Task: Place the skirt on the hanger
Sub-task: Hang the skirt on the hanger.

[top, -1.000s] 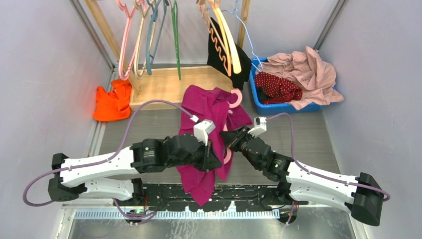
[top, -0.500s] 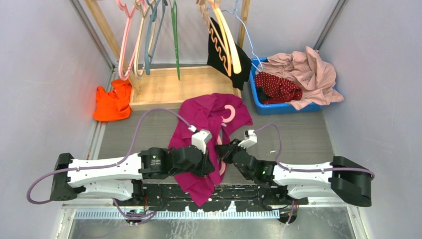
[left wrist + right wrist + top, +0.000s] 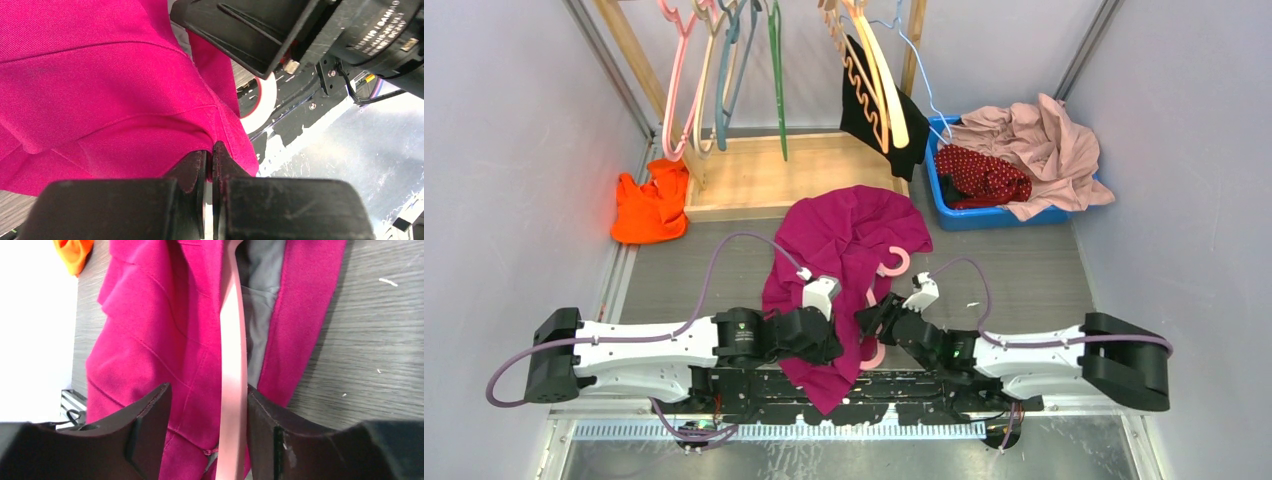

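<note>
Top view: the skirt (image 3: pixel 982 175) is the magenta garment lying on the table, partly under the grippers. It's at both arms, w/ L gripper pinching it. The hanger (image 3: pixel 894 263) is lying on the table (image 3: pixel 1034 275), its hook poking out of the magenta garment (image 3: pixel 839 225) that's spilling over the near edge. L gripper (image 3: pixel 839 348) and R gripper (image 3: pixel 867 325) are both working at that garment, close together.

L wrist view: L jaws are pressing together, pinching a hem fold of the magenta garment. The hanger's pale curve is showing just beyond.

R wrist view: R jaws are standing spread, straddling the hanger's bar, w/ magenta fabric on both sides. The bar is sitting against one finger w/ a gap at the other, so prob. not clamping.

Step in hand, as I'm reading it: both arms are busy w/ the hanger inside the magenta garment. Can't tell whether it's going on or coming off. The skirt's own part is already under way. Next move is calling for R to close on the bar and the hanger to go further into the magenta fabric.
</note>
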`<state>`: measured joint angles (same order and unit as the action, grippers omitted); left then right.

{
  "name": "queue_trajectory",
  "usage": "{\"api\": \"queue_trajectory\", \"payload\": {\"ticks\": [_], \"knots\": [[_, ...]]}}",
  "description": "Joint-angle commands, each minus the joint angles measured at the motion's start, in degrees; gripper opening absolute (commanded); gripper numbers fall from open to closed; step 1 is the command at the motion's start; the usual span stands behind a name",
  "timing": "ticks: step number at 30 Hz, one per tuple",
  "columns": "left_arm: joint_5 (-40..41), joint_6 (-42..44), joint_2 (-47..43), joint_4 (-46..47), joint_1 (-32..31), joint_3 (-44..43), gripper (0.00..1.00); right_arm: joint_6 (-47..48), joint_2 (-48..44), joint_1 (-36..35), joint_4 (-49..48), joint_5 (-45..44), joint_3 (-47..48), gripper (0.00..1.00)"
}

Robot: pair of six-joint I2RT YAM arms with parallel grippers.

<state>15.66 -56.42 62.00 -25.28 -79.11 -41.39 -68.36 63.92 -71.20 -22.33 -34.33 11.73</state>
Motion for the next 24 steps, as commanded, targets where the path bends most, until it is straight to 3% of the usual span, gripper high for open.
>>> {"api": "queue_trajectory", "payload": {"ticks": [1, 4, 9, 14, 24], "knots": [[1.07, -0.66, -0.79, 3.46, -0.27, -0.43, 0.0, 5.12, -6.57, -0.12, 10.11, 0.49, 4.84, 0.65], [0.74, -0.51, -0.17, 3.56, -0.25, -0.92, 0.0, 6.92, -7.77, 3.88, 14.88, 4.78, 6.53, 0.71], [0.34, -0.44, 0.1, 3.49, -0.21, -1.07, 0.0, 7.08, -10.28, 13.23, 9.35, 13.05, 2.14, 0.71], [0.34, -0.28, 0.0, 2.88, -0.25, -1.47, 0.0, 9.54, -10.12, 18.71, 8.08, 19.91, 3.95, 0.7], [0.29, 0.33, 0.04, 2.09, -0.25, -2.64, 0.0, 7.47, 4.36, 23.88, -4.21, 27.06, 6.84, 0.65]]}}
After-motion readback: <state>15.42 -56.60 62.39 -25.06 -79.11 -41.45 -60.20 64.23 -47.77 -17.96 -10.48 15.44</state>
